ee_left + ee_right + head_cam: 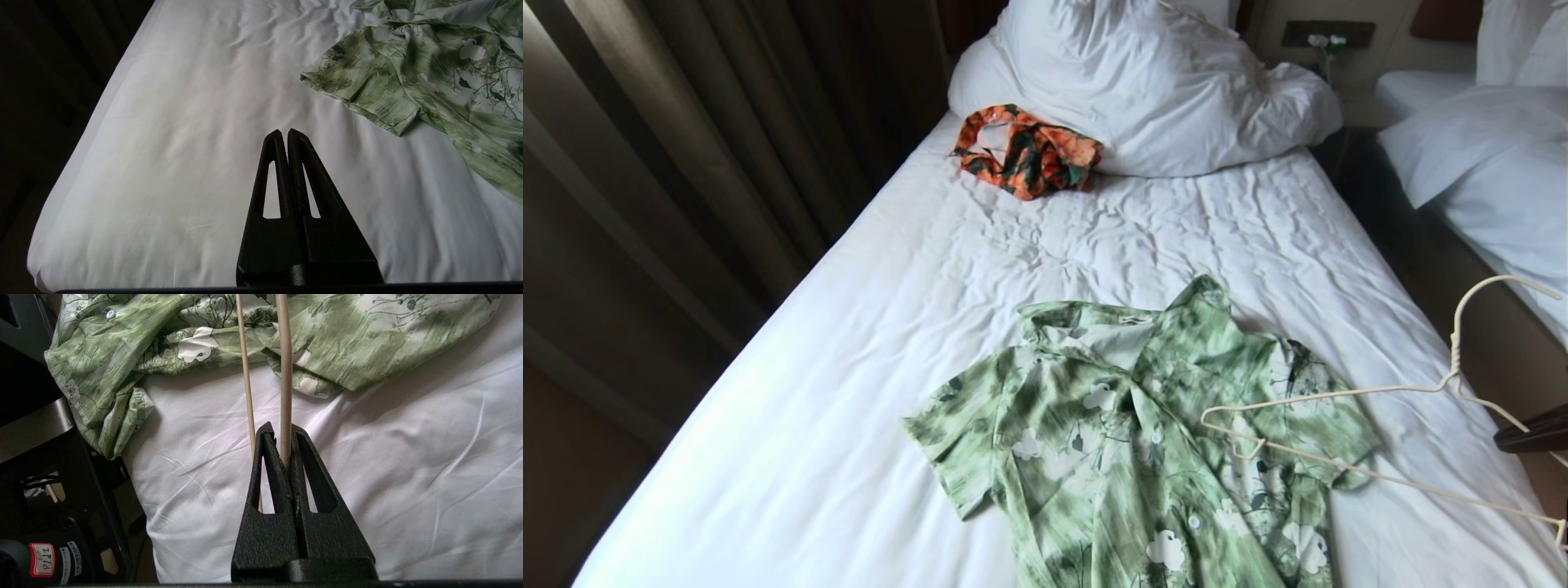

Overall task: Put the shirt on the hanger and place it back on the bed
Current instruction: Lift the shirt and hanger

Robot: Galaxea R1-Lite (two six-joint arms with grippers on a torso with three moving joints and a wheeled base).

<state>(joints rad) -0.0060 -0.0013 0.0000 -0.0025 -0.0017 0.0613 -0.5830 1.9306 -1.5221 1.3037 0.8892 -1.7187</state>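
Now right end effector (282,437) clamps hanger (1339,396), lengthwise across shirt (1127,441), hook toward bed-side; left (284,134) together.

A short-sleeved cotton shirt (1127,441) in streaky green and white carries white flower shapes and dark line drawing. The thin wire hanger (1347,425) is cream-white, the wrinkled bed sheet (849,343) plain white. Far beyond the black right gripper (282,435), a crumpled garment (1025,151) is orange and dark green.

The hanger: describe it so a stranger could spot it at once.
Start at the bed with the wrinkled white sheet and find the green flowered shirt near its foot. The hanger is the thin cream frame over the shirt's right sleeve, the only bare wire shape among fabric, pinched in the right gripper.
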